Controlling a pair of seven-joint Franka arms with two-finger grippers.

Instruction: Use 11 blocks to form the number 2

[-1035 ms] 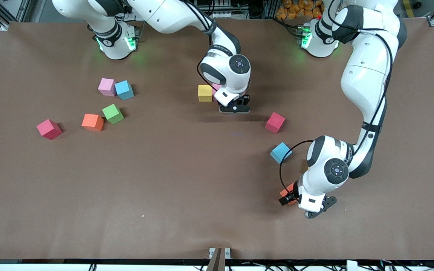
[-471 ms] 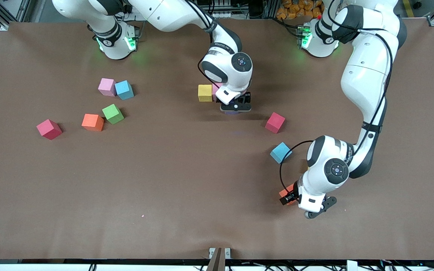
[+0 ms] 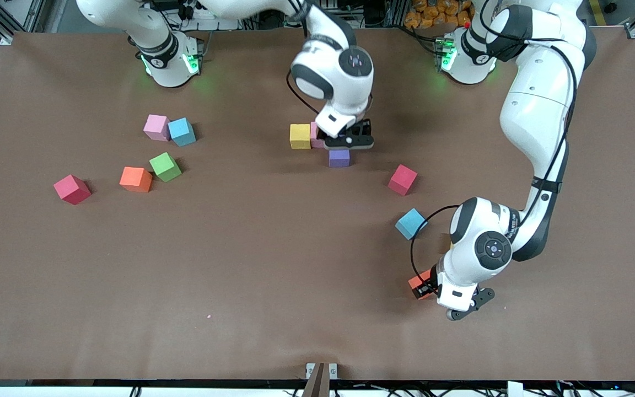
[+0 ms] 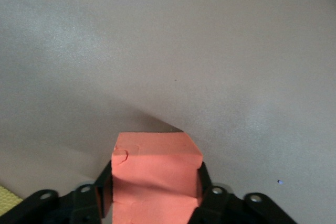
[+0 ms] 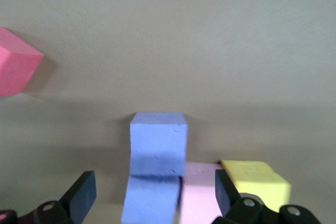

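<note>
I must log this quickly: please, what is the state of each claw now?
Left claw: closing on the orange block.
Right claw: open, holding nothing, above the purple blocks.

Lighting's pretty even and bright from overhead, so the brown table [image 3: 240, 275] looks flat with no real glare. Shadows are soft, pooling dark under both arms. Green glow spills from the base lights. The wrist views look washed out and greyish, and the purple block [image 5: 157, 150] is soft, slightly blurry.
</note>
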